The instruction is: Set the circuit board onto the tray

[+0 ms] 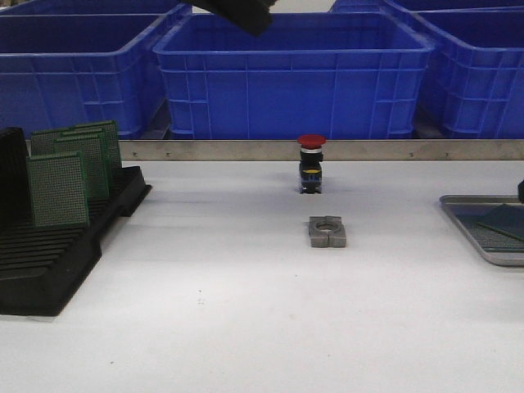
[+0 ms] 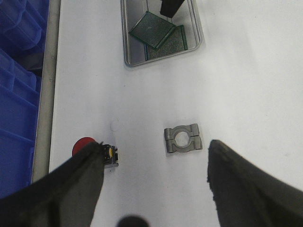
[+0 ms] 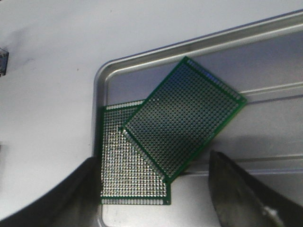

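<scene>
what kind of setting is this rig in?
Likely an electronics workbench or factory-style test cell: blue plastic crates behind the table, a black slotted rack of green perfboards, and a red emergency-stop button.

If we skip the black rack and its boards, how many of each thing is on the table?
Boards, both in the tray: 2
Tray: 1
Red button: 1
Metal clamp: 1
Total: 5

Green dotted circuit boards (image 3: 184, 118), silver-grey tray (image 3: 156, 59), blue crates (image 1: 291, 78), red button (image 1: 311, 141)
</scene>
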